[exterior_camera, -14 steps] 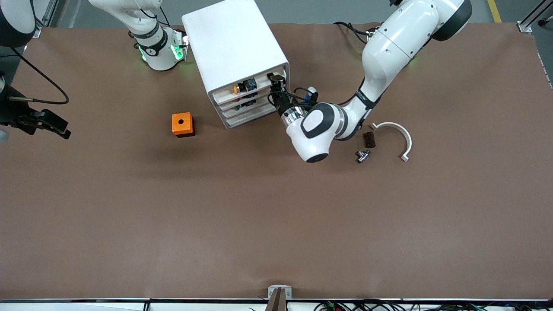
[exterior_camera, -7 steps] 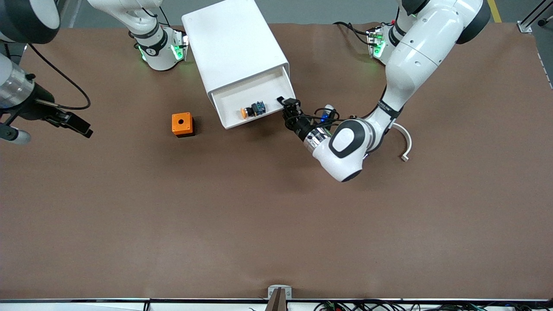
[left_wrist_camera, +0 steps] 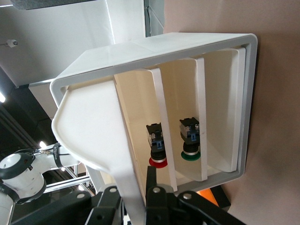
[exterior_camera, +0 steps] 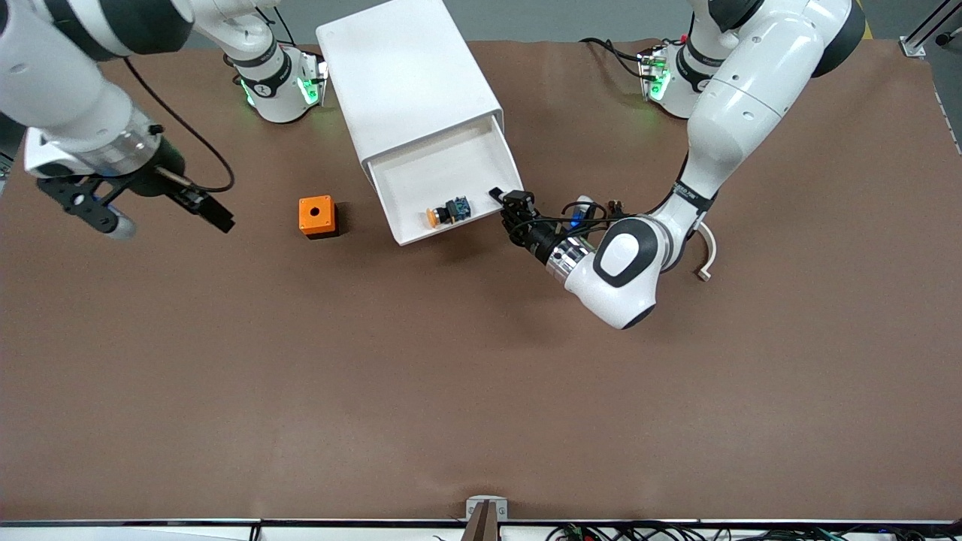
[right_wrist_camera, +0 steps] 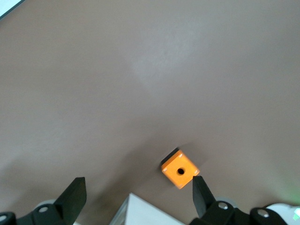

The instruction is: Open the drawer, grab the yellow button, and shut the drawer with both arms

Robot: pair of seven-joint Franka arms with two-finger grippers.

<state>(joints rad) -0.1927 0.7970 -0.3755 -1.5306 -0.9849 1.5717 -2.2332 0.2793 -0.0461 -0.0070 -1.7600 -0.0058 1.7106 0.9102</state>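
the left gripper [exterior_camera: 505, 201], now opening at the corner of the drawer [exterior_camera: 421, 176], has pulled it out, so the button [exterior_camera: 446, 212] lies exposed while the open right gripper [exterior_camera: 219, 218] comes nearer over the table

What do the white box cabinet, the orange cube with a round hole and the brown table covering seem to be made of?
White box cabinet: probably moulded plastic, smooth satin faces, rounded edges. Orange cube with a round hole: likely plastic, even saturated colour, dark base. Brown table covering: matte sheet, perhaps rubber or vinyl, faint soft sheen.
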